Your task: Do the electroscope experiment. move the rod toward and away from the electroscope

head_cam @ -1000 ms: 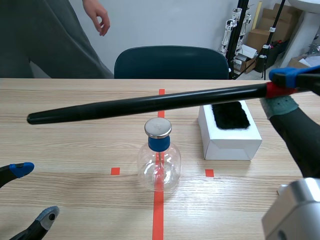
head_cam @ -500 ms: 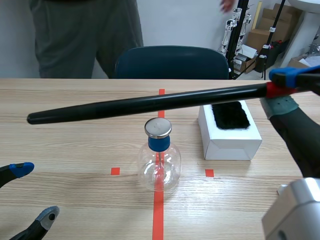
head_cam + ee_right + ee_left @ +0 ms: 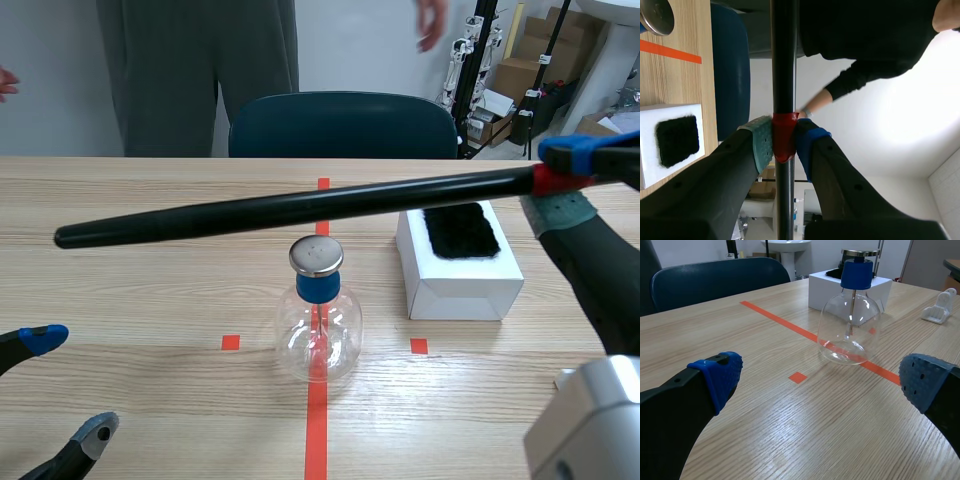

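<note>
Black rod (image 3: 290, 208) clenched at its red band by right gripper (image 3: 785, 140); glass electroscope (image 3: 318, 330) encloses a thin stem; white box (image 3: 460, 285) holds black fur (image 3: 460, 230); left gripper (image 3: 72, 385) released.

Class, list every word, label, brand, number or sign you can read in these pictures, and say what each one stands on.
No text can be read anywhere.
The electroscope, the rod and the white box show no writing.
The cardboard boxes in the background are too small to tell whether they carry print.
The orange-red tape lines are plain marks without lettering.
</note>
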